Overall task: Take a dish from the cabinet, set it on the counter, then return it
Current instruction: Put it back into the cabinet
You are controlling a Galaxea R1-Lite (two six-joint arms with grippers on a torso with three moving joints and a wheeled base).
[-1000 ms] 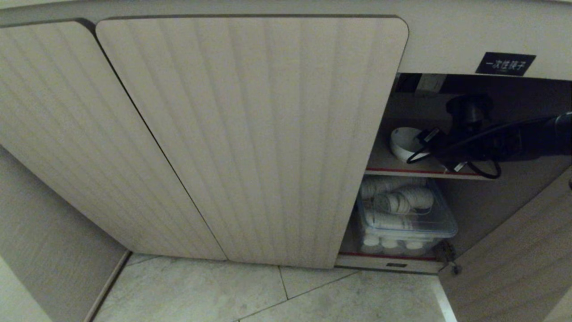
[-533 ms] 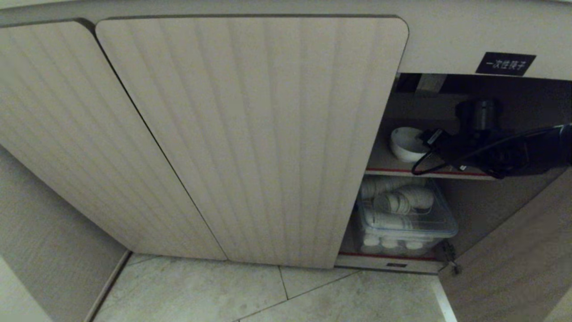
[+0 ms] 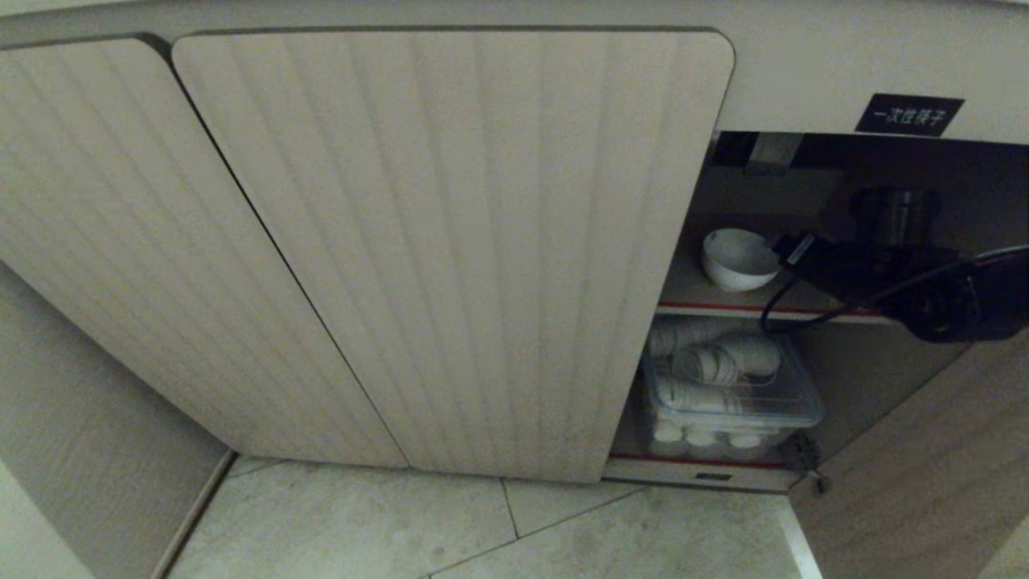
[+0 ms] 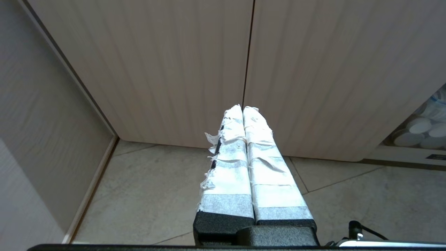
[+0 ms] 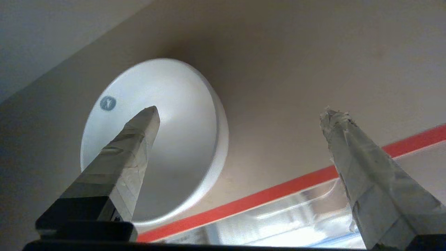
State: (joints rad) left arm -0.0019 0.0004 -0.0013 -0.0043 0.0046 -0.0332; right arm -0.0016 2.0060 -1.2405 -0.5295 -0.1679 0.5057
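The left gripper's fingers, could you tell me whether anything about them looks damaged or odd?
Yes. The white tape wrapped around the left gripper's fingers is frayed, with torn shreds sticking out along one edge and at the tips. The fingers themselves sit pressed together and hold nothing.

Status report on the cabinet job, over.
Right gripper open, empty, at the upper shelf beside the bowl. Bowl upright on the shelf, untouched. Left gripper shut, parked in front of the closed doors. Nothing in the way.
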